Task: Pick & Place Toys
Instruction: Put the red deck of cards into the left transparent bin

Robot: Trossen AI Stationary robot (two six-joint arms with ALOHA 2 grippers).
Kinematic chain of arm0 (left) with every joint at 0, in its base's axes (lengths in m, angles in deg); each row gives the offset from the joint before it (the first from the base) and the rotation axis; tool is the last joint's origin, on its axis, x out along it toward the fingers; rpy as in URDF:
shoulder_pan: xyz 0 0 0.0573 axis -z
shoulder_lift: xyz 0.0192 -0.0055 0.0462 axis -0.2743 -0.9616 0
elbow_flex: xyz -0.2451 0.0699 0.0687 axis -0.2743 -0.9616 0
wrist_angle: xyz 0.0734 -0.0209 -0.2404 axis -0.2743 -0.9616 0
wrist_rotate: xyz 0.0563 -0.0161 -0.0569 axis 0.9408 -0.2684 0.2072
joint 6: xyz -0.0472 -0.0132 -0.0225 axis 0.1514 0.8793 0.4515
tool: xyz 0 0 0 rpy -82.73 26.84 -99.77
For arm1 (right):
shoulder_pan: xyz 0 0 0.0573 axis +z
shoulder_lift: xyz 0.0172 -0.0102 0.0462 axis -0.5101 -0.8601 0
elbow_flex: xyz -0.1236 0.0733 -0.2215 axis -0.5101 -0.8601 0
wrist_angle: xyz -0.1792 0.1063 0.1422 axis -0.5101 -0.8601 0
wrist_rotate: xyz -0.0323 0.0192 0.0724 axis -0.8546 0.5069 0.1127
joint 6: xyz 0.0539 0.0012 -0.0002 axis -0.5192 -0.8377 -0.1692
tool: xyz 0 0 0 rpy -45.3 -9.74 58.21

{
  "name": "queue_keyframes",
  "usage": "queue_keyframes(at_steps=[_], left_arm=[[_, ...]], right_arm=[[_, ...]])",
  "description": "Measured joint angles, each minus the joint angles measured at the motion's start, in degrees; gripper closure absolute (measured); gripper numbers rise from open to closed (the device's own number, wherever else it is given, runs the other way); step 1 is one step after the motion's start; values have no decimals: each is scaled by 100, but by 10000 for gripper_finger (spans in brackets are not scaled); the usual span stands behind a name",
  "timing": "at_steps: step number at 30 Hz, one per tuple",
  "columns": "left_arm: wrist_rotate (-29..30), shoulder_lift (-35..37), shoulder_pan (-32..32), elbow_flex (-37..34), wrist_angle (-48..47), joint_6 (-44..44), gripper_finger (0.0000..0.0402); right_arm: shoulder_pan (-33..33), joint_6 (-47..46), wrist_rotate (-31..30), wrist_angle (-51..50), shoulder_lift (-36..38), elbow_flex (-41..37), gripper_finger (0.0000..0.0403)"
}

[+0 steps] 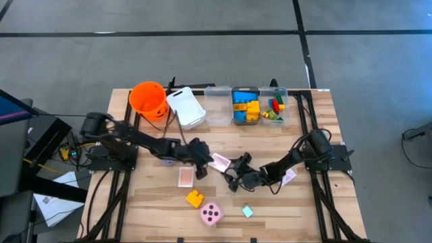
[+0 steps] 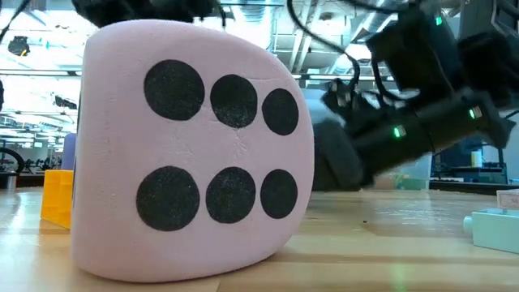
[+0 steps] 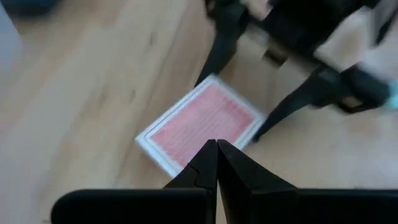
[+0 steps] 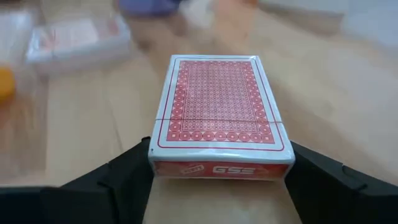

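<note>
Along the table's [image 1: 135,202] far edge stand the bucket [image 1: 148,100], then to its right a tilted bin [image 1: 186,108] and three more bins [image 1: 218,104], the two rightmost holding bricks [image 1: 246,108]. At mid-table a card pack [image 4: 221,112] is held between the right gripper's [image 1: 235,170] fingers; a second pack [image 1: 185,177] lies to its left. Nearer the front edge sit a brick [image 1: 195,198], a die [image 1: 211,214] and a small block [image 1: 247,211].

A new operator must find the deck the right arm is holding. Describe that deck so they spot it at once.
Start at the wooden table and look near its middle. There the red-backed card deck is held, with the fingers of the right gripper on either side of it. Another pack, nearer the yellow brick, has no gripper around it.
</note>
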Motion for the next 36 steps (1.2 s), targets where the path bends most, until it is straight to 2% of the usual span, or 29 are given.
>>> queue_keyframes(at_steps=[4,9,13,16,19,22,28,32,33,36], left_arm=[[44,1193,0,0,-449,-155,402],[531,2540,94,0,-984,-338,402],[1084,3147,228,0,-1116,-694,402],[1180,3381,280,0,-1134,-850,402],[1180,3424,302,0,-1149,-855,402],[1186,3379,333,0,-1144,-854,402],[1183,3208,361,0,-1165,-834,402],[1185,3153,359,-1,-1167,-830,402],[1186,3153,358,-2,-1191,-830,402],[1185,3155,358,-2,-1186,-743,402]], right_arm=[[-44,157,-408,-72,480,22,104],[-349,398,-1013,-524,1123,17,104],[-959,700,-1122,-650,1551,20,104],[-1570,780,-1100,-622,1795,22,104],[-2254,779,-617,-648,1855,35,104],[-2852,779,185,-643,1856,195,104],[-3449,1067,1893,-641,1754,698,96],[-3508,1081,2005,-988,1762,985,24],[-3519,1083,1960,-1098,1762,1050,20],[-3578,1169,1881,-1321,1762,1177,46]])
